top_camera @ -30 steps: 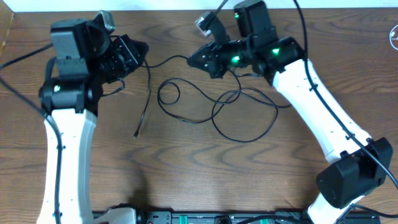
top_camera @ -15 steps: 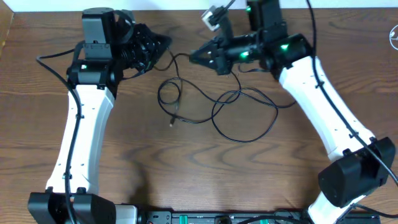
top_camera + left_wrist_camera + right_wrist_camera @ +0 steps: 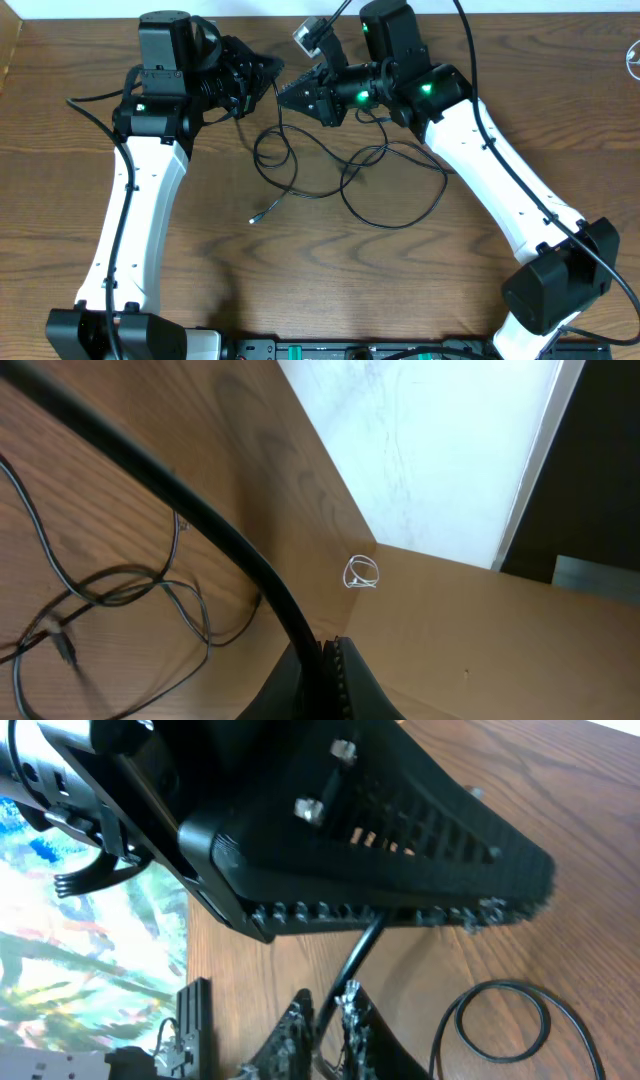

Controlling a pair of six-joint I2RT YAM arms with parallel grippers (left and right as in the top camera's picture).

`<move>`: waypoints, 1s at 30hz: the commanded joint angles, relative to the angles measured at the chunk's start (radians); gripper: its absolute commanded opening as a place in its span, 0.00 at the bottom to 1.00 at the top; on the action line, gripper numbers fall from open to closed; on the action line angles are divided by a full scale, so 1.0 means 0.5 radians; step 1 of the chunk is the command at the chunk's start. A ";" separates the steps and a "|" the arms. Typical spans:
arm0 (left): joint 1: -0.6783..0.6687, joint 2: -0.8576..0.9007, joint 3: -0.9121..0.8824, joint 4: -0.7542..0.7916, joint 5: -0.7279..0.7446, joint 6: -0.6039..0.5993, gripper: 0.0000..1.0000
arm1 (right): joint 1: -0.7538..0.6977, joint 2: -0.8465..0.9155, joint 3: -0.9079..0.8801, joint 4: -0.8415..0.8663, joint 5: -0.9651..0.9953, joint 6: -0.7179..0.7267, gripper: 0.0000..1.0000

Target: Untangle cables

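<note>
Thin black cables [image 3: 345, 170] lie in a tangle of loops on the wooden table, with one loose plug end [image 3: 254, 217] trailing to the lower left. My left gripper [image 3: 268, 72] is shut on a cable strand; the left wrist view shows the strand [image 3: 210, 525] running into the closed jaws [image 3: 326, 652]. My right gripper [image 3: 287, 96] sits just right of it, nearly tip to tip. It is slightly open around a cable strand [image 3: 358, 955] between its fingers [image 3: 330, 1012]. The left gripper's fingers [image 3: 400, 850] fill the top of the right wrist view. A cable loop [image 3: 500, 1020] lies beside them.
A small white wire ring [image 3: 633, 60] lies at the table's far right edge and also shows in the left wrist view [image 3: 362, 572]. A black rack [image 3: 192, 1020] stands at the table's front edge. A white wall borders the back.
The left arm swung right and the right gripper moved left, so the two grippers now nearly meet. The loose plug end was dragged about and now lies at lower left.
</note>
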 commanded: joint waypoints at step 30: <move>-0.008 -0.004 0.014 0.003 -0.005 0.132 0.16 | -0.056 0.165 0.001 0.201 0.539 0.062 0.01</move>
